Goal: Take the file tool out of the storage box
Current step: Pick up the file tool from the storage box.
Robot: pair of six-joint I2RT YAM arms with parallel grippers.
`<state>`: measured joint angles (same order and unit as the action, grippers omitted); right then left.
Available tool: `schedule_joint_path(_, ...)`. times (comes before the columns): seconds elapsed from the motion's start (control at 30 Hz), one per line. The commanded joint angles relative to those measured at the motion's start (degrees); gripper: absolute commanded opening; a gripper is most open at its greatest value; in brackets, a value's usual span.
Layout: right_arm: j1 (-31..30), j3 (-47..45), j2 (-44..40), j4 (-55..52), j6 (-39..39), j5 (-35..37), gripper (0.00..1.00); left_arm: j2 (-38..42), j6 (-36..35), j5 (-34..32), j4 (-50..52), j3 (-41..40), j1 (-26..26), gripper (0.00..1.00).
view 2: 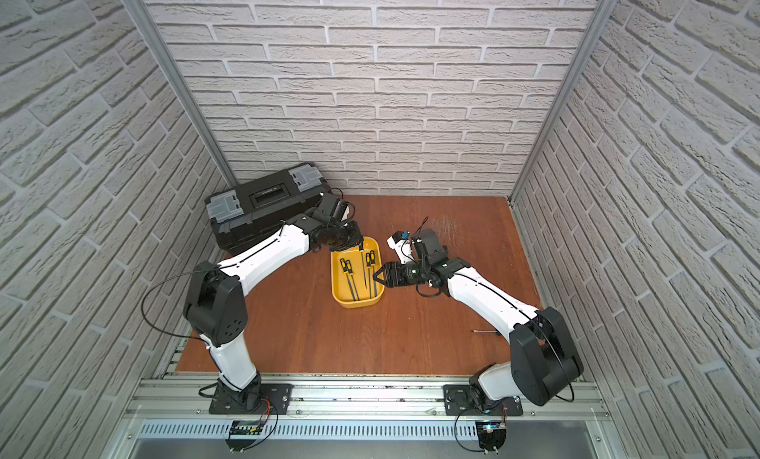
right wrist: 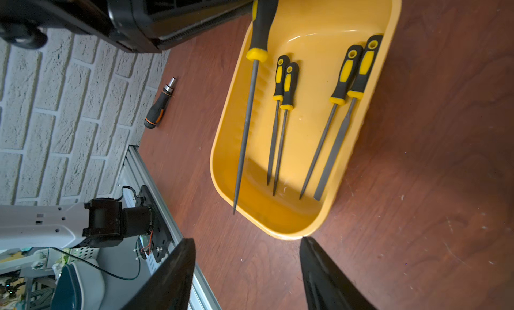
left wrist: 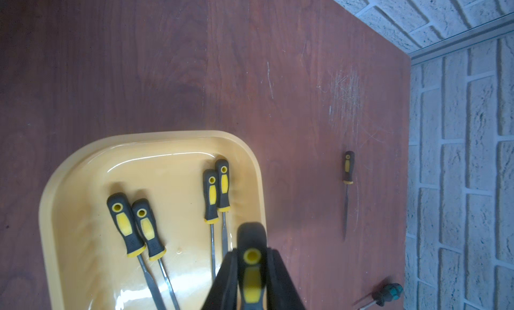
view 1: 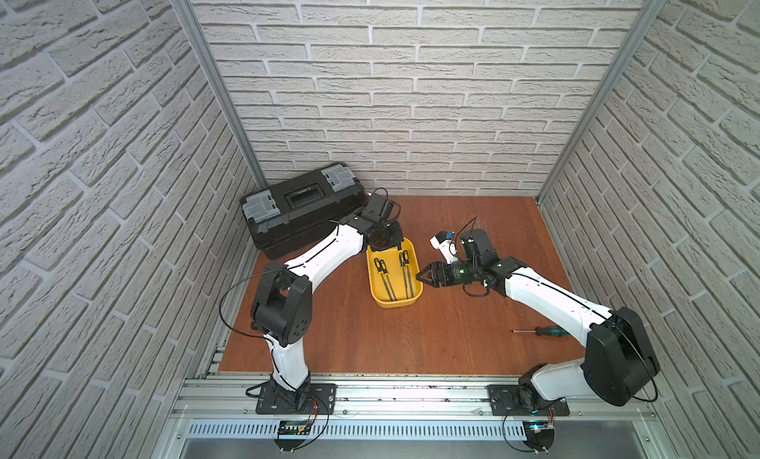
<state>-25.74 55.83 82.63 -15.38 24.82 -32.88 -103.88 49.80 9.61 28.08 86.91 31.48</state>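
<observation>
Left gripper [left wrist: 251, 254]: clamped on the black-and-yellow handle of one file [right wrist: 248, 108], which hangs above the tray [view 1: 395, 304], its shaft slanting toward the rim.
Right gripper [view 1: 421, 278]: jaws apart with nothing between them, just beside the tray's long wall.
Toolbox [view 1: 302, 208]: black with grey latches, lid down, behind the left arm.
Tray: yellow, on the wooden table [view 1: 411, 341], between the two arms.
Other files [right wrist: 286, 83]: four, in two pairs, flat on the tray floor.
Loose file [left wrist: 347, 169]: on the table, well apart from the tray.
Screwdrivers: a teal-handled one [view 1: 549, 332] lies near the right arm, and a black-and-orange one [right wrist: 158, 108] near the brick wall.
Progress: we judge the file lifted but not yet clear of the tray.
Risk, tip: the long shaft is held at the handle alone. We think the point could catch the rim on the way out, dragging the tray or twisting the file in the jaws.
Risk, right arm: this close, a small sideways move could shove the tray.
Writing: a label on the toolbox lid is too small to read. We find no brand on the handles.
</observation>
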Motion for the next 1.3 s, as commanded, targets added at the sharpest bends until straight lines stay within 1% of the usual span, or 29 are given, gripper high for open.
schedule_joint_path(0.0, -1.0, 2.2, 1.2, 4.5, 2.1, -1.5, 0.60, 2.0, 1.4, 2.1, -3.6, -1.7, -0.6, 0.14)
schedule_joint_path(0.13, -1.5, 3.3, 3.3, 5.9, 2.9, -2.3, 0.58, 2.7, 1.6, 2.6, -4.1, -1.9, -0.5, 0.14)
schedule_joint_path(0.5, -1.9, 6.1, 7.2, 6.5, 3.0, -2.8, 0.40, 3.6, 2.6, 4.3, -5.2, -1.9, -0.6, 0.14)
schedule_joint_path(0.73, -2.0, 6.3, 8.3, 6.6, 3.0, -2.7, 0.36, 4.5, 2.7, 4.5, -5.6, -2.1, -0.6, 0.14)
schedule_joint_path(0.93, -2.1, 6.6, 9.0, 6.8, 3.1, -2.8, 0.30, 4.9, 2.8, 4.7, -5.6, -2.1, -0.7, 0.14)
schedule_joint_path(1.2, -2.3, 6.9, 9.2, 6.1, 2.6, -3.1, 0.16, 4.7, 2.8, 4.7, -5.9, -2.0, -0.8, 0.14)
schedule_joint_path(1.27, -2.4, 7.1, 9.2, 5.8, 2.5, -3.1, 0.13, 4.6, 2.8, 4.8, -6.0, -2.0, -0.8, 0.14)
